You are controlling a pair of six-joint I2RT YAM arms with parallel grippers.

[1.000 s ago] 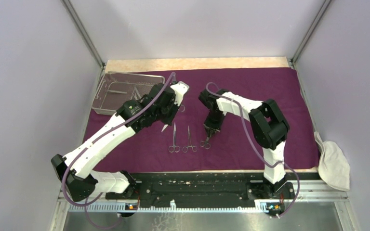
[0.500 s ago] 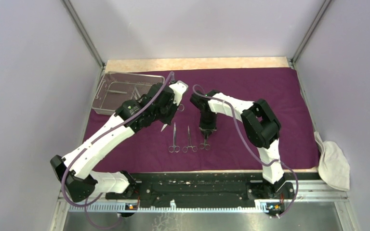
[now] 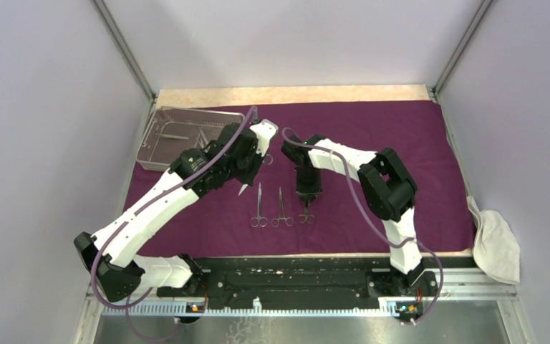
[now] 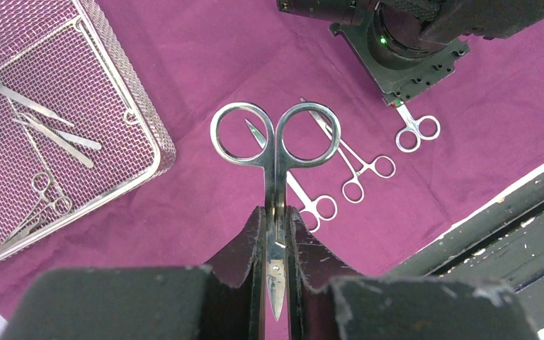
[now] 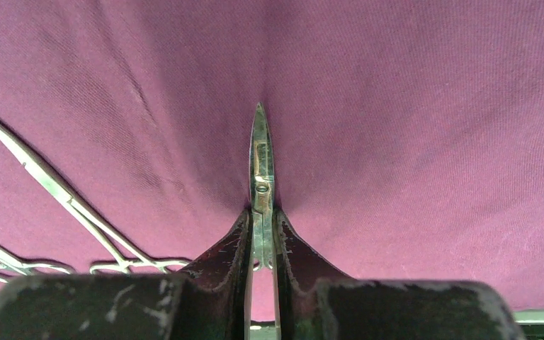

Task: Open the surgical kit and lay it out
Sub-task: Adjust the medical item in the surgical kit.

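The left fingers (image 4: pixel 244 258) pinch the shanks of the scissors (image 4: pixel 277 177), rings pointing away, above the cloth (image 3: pixel 387 143). The right fingers (image 5: pixel 228 258) clamp an instrument (image 5: pixel 261 177) by its shank, flat on the cloth, centre frame. Two forceps (image 3: pixel 258 208) lie just left of it. The tray (image 4: pixel 42 64), upper left, holds more tools.
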